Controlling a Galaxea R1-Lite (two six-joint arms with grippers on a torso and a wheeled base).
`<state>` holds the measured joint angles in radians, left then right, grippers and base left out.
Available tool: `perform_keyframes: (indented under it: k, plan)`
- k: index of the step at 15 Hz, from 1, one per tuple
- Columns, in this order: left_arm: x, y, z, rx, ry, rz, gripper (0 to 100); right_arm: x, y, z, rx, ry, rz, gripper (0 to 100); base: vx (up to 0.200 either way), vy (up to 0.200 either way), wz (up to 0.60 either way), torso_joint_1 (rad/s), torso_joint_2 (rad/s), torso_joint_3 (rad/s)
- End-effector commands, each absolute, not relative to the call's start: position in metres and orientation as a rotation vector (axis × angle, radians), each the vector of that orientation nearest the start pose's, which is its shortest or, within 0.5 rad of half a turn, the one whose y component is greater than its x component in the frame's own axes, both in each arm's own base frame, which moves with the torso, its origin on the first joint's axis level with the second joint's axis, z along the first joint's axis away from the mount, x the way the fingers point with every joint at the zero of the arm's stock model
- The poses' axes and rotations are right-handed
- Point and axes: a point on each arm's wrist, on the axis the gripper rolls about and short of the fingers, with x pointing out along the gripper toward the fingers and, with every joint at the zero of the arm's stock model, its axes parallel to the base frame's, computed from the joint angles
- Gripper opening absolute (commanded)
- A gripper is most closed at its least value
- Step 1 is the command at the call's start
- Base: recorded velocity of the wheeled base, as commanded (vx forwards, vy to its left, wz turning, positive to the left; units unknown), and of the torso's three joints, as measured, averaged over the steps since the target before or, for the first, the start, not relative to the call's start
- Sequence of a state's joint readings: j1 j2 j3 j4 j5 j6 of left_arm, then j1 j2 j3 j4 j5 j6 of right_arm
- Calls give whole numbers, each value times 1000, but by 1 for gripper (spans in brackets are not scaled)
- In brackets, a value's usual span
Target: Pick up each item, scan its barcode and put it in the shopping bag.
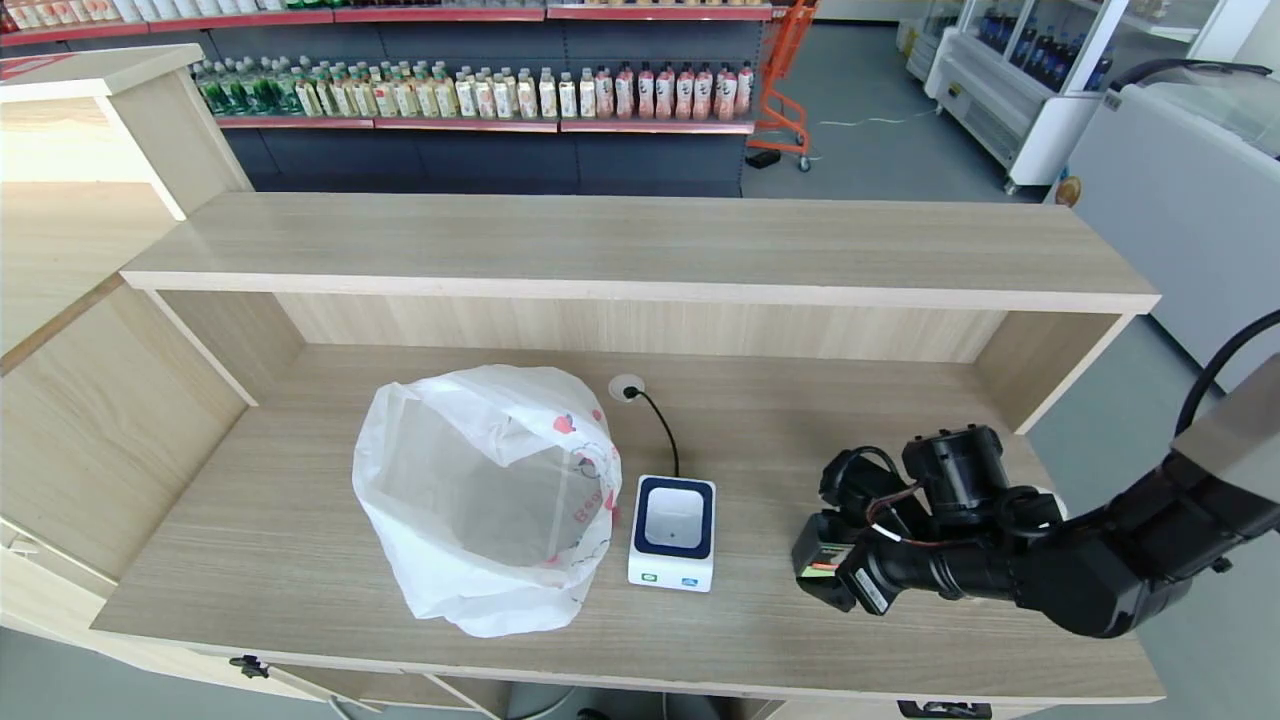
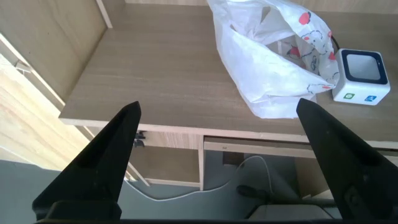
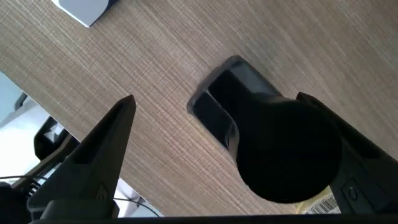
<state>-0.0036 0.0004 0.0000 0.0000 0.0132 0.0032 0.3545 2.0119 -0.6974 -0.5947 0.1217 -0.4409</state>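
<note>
Bag (image 1: 490, 490) beside scanner (image 1: 673, 530), contents unclear. Right of scanner, bare counter (image 1: 760, 440); right gripper (image 3: 216, 102) spread wide around black item (image 3: 280, 149). Left gripper (image 2: 217, 109) spread wide, empty.

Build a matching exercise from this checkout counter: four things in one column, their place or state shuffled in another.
1 white translucent plastic shopping bag
2 white box-shaped scanner with dark blue frame
3 black cable
4 left gripper

a open, empty
b runs to the round hole in the wooden counter
c leftmost thing on the counter
d just right of the bag

Pairs: 1c, 2d, 3b, 4a
</note>
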Motion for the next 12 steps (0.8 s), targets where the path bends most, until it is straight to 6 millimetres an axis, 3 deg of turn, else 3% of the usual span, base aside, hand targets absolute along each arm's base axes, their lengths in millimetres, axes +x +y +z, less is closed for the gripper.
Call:
perform_keyframes:
  k: [1, 2, 3, 8, 10, 12]
  plan:
    - [-23, 0, 75, 3, 0, 11, 100, 312, 123, 47, -501, 609, 624, 100, 0, 0, 0, 0, 0, 0]
    - [-23, 0, 75, 3, 0, 11, 100, 314, 124, 48, -500, 603, 623, 100, 0, 0, 0, 0, 0, 0]
    - [-23, 0, 75, 3, 0, 11, 100, 317, 125, 49, -501, 592, 620, 0, 0, 0, 0, 0, 0, 0]
    - [-23, 0, 75, 3, 0, 11, 100, 310, 122, 50, -494, 602, 619, 0, 0, 0, 0, 0, 0, 0]
    - [-23, 0, 75, 3, 0, 11, 100, 302, 122, 69, -403, 544, 586, 0, 0, 0, 0, 0, 0, 0]
    - [-23, 0, 75, 3, 0, 11, 100, 284, 115, 113, -187, 465, 512, 0, 0, 0, 0, 0, 0, 0]
